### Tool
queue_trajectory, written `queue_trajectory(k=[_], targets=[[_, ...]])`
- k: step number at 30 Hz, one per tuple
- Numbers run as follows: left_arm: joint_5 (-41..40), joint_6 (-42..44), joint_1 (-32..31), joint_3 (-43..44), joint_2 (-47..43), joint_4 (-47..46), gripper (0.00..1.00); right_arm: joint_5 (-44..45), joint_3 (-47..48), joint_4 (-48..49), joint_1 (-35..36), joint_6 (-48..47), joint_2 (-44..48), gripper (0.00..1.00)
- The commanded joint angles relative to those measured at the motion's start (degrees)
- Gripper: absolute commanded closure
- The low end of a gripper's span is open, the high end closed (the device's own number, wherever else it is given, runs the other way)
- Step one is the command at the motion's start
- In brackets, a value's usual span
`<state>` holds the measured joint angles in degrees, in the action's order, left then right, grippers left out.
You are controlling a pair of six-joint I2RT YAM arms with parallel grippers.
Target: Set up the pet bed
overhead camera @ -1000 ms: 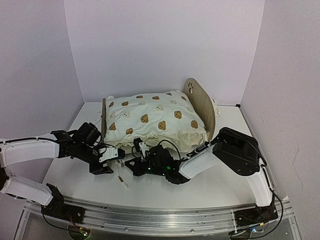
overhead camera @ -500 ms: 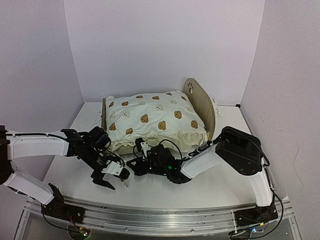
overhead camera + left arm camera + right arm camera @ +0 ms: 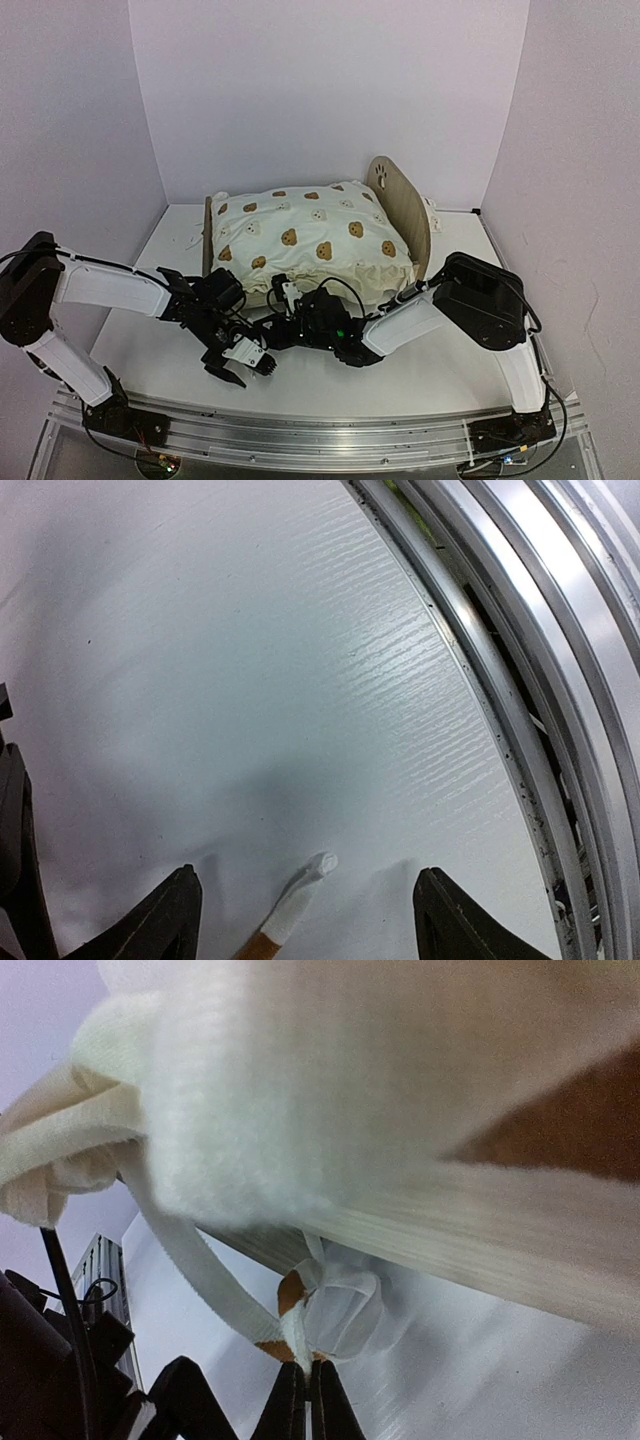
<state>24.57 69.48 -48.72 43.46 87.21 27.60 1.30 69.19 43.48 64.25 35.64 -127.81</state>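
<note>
From above we see one pet bed (image 3: pixel 415 235) at the back middle of the white table (image 3: pixel 430 375). Its rounded headboard (image 3: pixel 385 180) stands on the right and its lower footboard (image 3: pixel 207 240) on the left. One cream bear-print bedding (image 3: pixel 310 240) is heaped over it and hides the base.

Only the right wrist camera gives us the underside. There the fuzzy bedding fills the top of the picture, and a white tie strap (image 3: pixel 200 1270) loops down to the right gripper (image 3: pixel 308 1385), whose jaws are clenched on it. From above, that gripper (image 3: pixel 283 322) is a dark cluster at the bed's near edge and we cannot read its grip.

Only the left wrist camera shows us a strap end (image 3: pixel 300 905), white at the tip and tan further back, lying flat on the table. The left gripper (image 3: pixel 310 920) has its jaws spread wide on either side of the strap end and grasps nothing. A metal rail (image 3: pixel 560 680) curves past on the right. We cannot tell whether the two straps are one.

There are two arms. The left reaches low and rightward, its gripper (image 3: pixel 240 362) near the table's front. The right folds at the elbow and stretches leftward along the bed's near side.
</note>
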Motion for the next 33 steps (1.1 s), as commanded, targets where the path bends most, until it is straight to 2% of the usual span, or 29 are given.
queue_trajectory(k=[1, 5, 10, 12, 15, 17, 19, 21, 26, 28, 33], targets=[[-0.37, 3.93, -1.59, -0.88, 2.39, -2.08, 0.27, -0.48, 0.29, 0.66, -0.03, -0.01, 2.27, 1.0], [-3.82, 3.36, -1.82, -0.33, 5.45, -2.25, 0.44, -0.51, 0.13, 0.64, -0.05, -0.32, 2.47, 1.0], [-7.85, 5.11, -1.8, -2.45, 6.98, -2.78, 0.57, -0.66, 0.07, 0.65, -0.07, -1.07, 2.74, 1.0], [-8.44, 5.11, -1.81, -2.96, 7.27, -3.03, 0.68, -0.69, 0.23, 0.64, -0.06, -1.25, 2.72, 1.0], [-7.85, 4.15, -1.82, -2.79, 6.88, -2.51, 0.91, -0.71, 0.25, 0.64, -0.07, -1.35, 2.73, 1.0], [-8.56, 2.85, -1.82, -2.49, 6.28, -2.52, 0.99, -0.61, 0.12, 0.56, -0.06, -1.61, 2.99, 1.0], [-9.63, 0.13, -1.64, -0.78, 5.08, -1.08, 1.0, -0.24, -0.33, 0.28, -0.09, -2.24, 3.8, 1.0], [-7.36, -2.6, -0.11, 3.21, 2.88, 4.86, 1.0, 0.51, -0.79, -0.84, -0.07, -3.29, 5.2, 1.0], [1.72, -6.78, 9.28, 12.78, -4.44, 19.72, 1.0, 2.25, 0.34, -8.38, 0.0, -10.26, 11.08, 1.0], [0.86, -6.25, 12.57, 12.52, -8.0, 22.87, 1.0, 2.09, 2.07, -12.0, 0.0, -14.12, 13.07, 1.0], [-4.54, -3.0, 16.21, 4.09, -17.34, 27.54, 1.0, 1.99, 9.65, -20.9, -0.3, -23.79, 16.28, 1.0]])
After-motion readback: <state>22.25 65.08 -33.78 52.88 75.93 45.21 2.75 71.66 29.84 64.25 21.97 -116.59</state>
